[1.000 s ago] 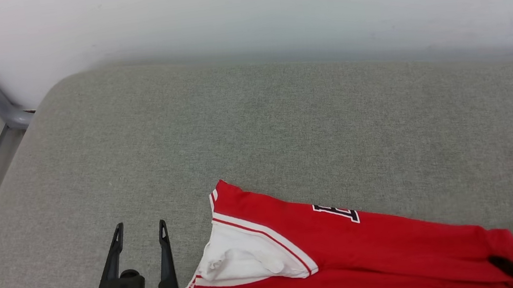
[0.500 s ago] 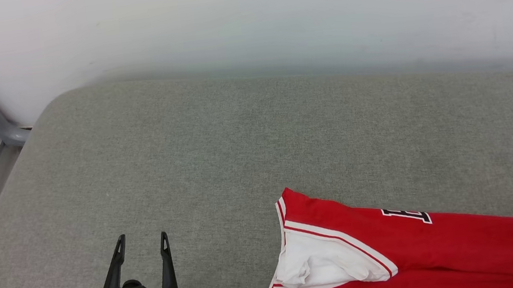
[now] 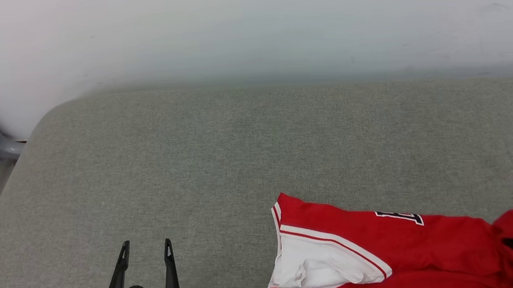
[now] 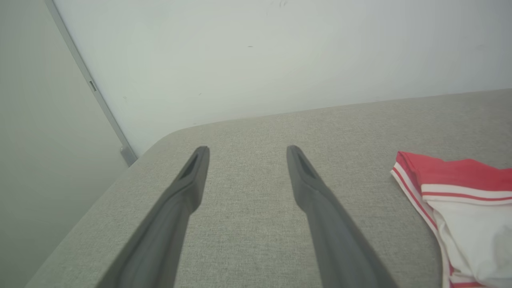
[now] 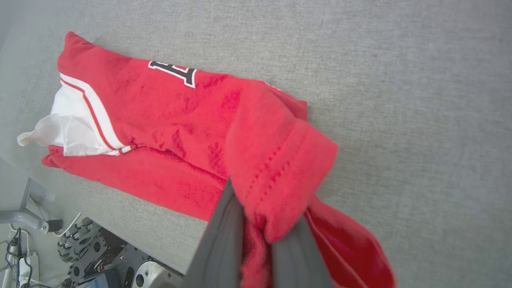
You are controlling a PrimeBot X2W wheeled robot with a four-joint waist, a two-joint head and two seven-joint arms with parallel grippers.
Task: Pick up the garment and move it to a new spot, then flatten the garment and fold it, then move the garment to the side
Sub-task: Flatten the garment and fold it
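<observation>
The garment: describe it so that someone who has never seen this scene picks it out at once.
A grey padded surface runs along a white wall. Near its front edge, toward the robot's right, lies the garment, one end bunched in the shut right pincer. It is bright red with white inner fabric showing, white striped trim and black white-edged lettering, against plain grey.

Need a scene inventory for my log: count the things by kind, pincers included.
Garment: 1, the red jersey
Pincers: 2, the left pincer open, the right pincer shut on the jersey
Cushion: 1, the grey cushion
Total: 4
</observation>
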